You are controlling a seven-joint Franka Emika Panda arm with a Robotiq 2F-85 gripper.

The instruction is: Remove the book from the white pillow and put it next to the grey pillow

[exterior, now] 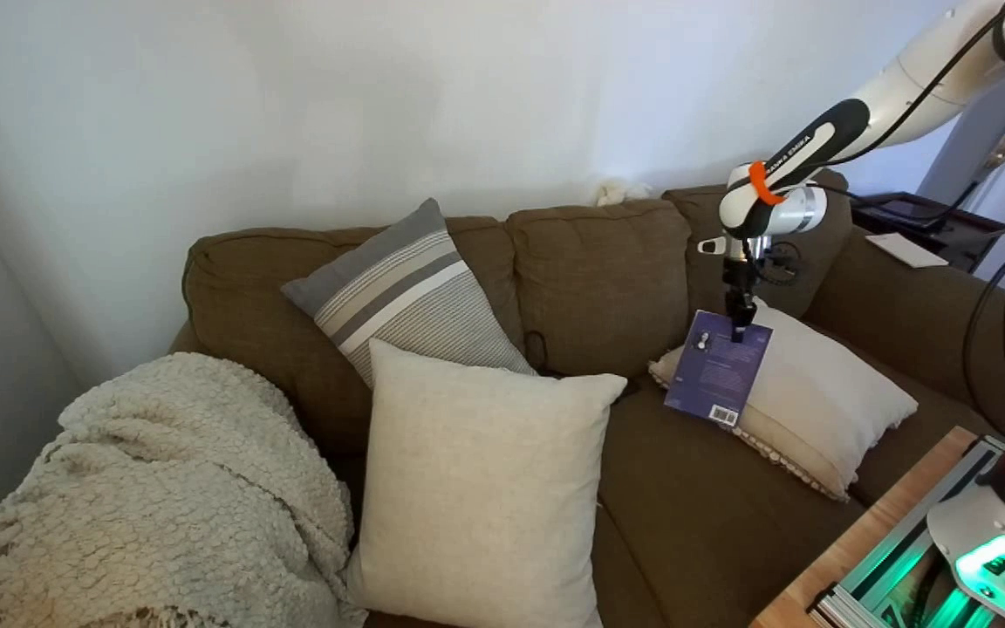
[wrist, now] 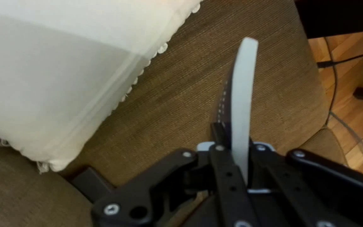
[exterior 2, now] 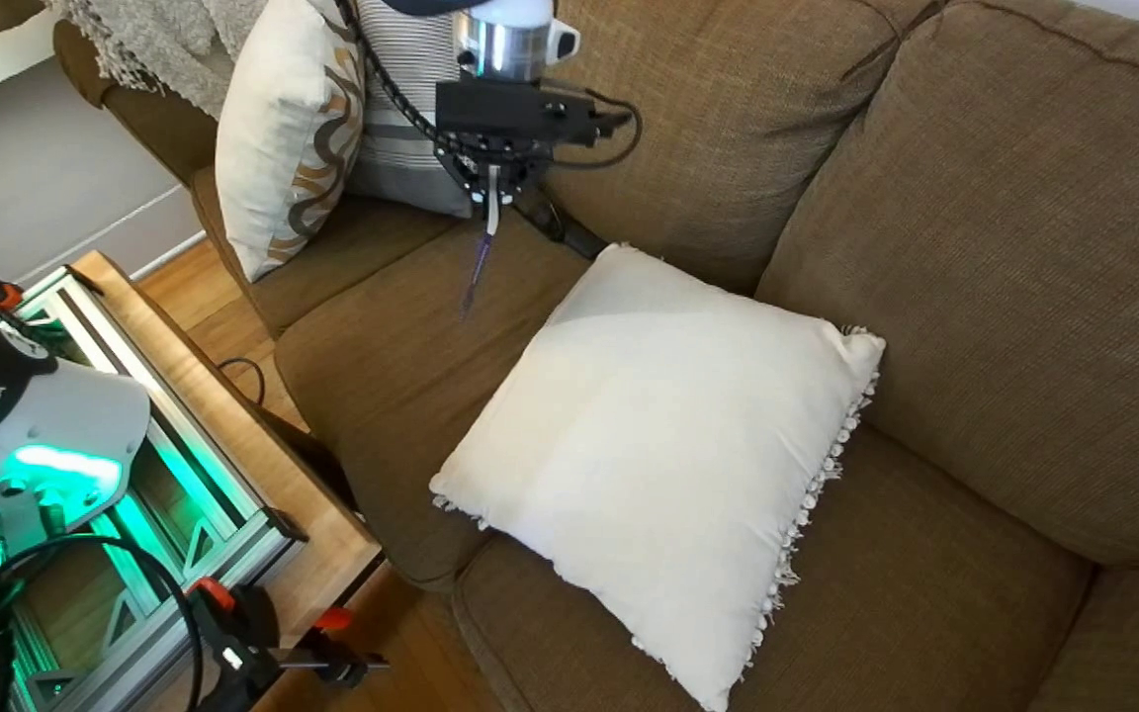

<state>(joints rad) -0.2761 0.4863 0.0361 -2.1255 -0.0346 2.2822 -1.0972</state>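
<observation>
My gripper [exterior: 739,327] is shut on the purple book [exterior: 716,375] and holds it upright by its upper edge. In an exterior view the book [exterior 2: 477,272] shows edge-on, hanging above the seat beside the white pillow [exterior 2: 668,445], apart from it. In the wrist view the book's pale edge [wrist: 244,85] stands between the fingers [wrist: 235,138], with the white pillow [wrist: 58,69] to the left. The grey pillow [exterior: 415,283] with pale stripes leans on the sofa back at the far end; it is partly hidden in an exterior view [exterior 2: 401,163].
A larger cream cushion [exterior: 485,488] stands in front of the grey pillow. A cream knitted blanket [exterior: 180,497] covers the sofa's far end. A dark object [exterior 2: 565,227] lies by the white pillow's corner. The robot's wooden table [exterior 2: 322,549] stands close to the seat's front.
</observation>
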